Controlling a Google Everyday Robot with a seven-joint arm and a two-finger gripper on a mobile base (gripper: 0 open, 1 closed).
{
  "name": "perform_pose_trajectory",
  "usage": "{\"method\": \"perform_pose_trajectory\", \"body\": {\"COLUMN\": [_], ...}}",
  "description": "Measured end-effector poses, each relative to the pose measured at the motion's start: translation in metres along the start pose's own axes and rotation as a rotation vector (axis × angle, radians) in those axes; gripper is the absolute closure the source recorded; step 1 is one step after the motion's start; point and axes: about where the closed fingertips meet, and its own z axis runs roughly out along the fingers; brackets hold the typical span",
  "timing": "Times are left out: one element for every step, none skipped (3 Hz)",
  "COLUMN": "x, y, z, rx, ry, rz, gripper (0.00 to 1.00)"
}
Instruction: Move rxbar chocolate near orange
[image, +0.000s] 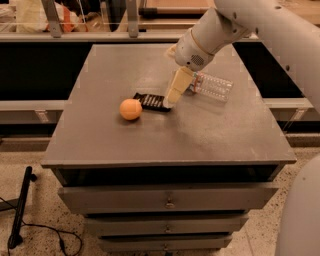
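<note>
The rxbar chocolate (149, 101), a flat black bar with white lettering, lies on the grey table (200, 135) near its middle. The orange (130, 109) sits just left of the bar's front left end, nearly touching it. My gripper (170, 101) points down at the bar's right end, with its tip well above the bar. The arm reaches in from the upper right and hides the bar's right end.
A clear plastic water bottle (212, 86) lies on its side right of the gripper, behind the arm. Drawers (167, 200) sit under the table top. A black cable and stand (20, 210) lie on the floor at the left.
</note>
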Motion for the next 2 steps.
{"method": "perform_pose_trajectory", "body": {"x": [0.0013, 0.0013], "y": [-0.0042, -0.0042], "z": [-0.0101, -0.0100], "rx": [0.003, 0.003], "ry": [-0.053, -0.053], "rz": [-0.013, -0.013], "gripper": [0.00, 0.00]}}
